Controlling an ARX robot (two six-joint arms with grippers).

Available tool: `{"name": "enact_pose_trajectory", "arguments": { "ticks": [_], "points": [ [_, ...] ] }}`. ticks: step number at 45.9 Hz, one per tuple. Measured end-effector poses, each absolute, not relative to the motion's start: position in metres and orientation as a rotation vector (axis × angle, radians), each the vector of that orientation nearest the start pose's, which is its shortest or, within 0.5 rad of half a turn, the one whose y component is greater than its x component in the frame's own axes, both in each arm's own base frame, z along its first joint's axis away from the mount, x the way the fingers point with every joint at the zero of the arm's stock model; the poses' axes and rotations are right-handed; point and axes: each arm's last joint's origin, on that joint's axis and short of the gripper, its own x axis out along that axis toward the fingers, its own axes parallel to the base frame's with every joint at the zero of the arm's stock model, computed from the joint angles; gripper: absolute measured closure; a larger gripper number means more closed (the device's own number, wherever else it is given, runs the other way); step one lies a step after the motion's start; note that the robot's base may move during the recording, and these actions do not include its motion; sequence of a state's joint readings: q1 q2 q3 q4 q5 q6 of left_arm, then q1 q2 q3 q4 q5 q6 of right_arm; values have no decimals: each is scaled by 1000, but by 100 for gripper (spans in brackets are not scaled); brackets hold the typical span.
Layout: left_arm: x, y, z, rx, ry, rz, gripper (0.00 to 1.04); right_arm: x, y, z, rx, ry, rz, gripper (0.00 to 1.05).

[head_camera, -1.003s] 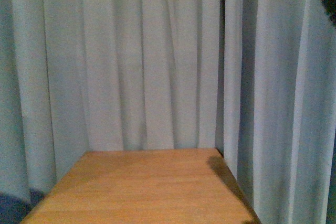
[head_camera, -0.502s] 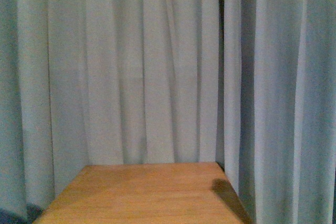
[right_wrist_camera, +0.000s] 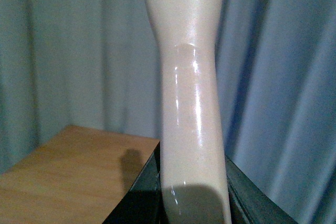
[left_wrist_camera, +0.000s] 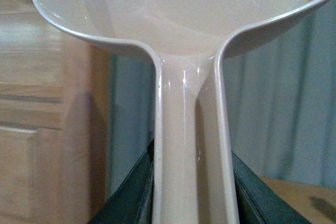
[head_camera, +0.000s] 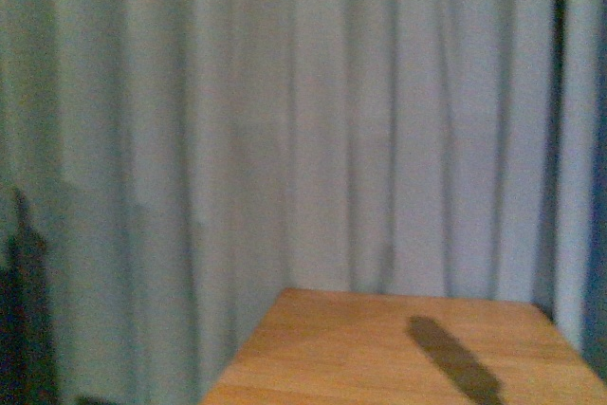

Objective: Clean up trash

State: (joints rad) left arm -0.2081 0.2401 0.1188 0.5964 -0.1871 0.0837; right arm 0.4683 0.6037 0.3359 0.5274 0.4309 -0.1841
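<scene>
- My left gripper (left_wrist_camera: 191, 203) is pressed together on the neck of the dustpan (left_wrist_camera: 178, 9). Its dark jaws sit against either side of the handle, and the scoop is held up off any surface.
- My right gripper (right_wrist_camera: 194, 203) is likewise clamped on a beige handle (right_wrist_camera: 189, 77). It stands up between the jaws, and its far end runs out of view, so I cannot tell what tool it belongs to.
- From the left wrist, the scoop looks bare inside as far as I can see. Pale wooden panelling stands off to one side behind it.
- What has changed is my outlook. A second ago the table (head_camera: 379, 348) filled the lower middle of the front view. Now it sits low and to the right, and the curtain (head_camera: 332, 120) covers nearly everything else.
- The dark shadow (head_camera: 453, 358) on the tabletop reads longer now than it did half a second ago.
- A dark shape (head_camera: 24, 310) has come in at the far left edge, too dim to name.
- I judge that my body or camera has swung to the left with both tools still in hand.
- The trash is in none of my views: not on the visible part of the table, and not in the scoop.
- So I take this as searching or repositioning, with the sweep itself not yet started.
</scene>
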Motion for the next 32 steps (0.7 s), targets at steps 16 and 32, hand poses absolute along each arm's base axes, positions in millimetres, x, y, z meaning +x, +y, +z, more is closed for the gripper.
{"name": "enact_pose_trajectory", "arguments": {
  "ticks": [16, 32],
  "points": [
    [99, -15, 239, -13, -463, 3, 78, 137, 55, 269, -77, -228, 13, 85],
    [99, -15, 239, -11, -462, -1, 78, 137, 55, 269, -78, -227, 11, 85]
  ]
}}
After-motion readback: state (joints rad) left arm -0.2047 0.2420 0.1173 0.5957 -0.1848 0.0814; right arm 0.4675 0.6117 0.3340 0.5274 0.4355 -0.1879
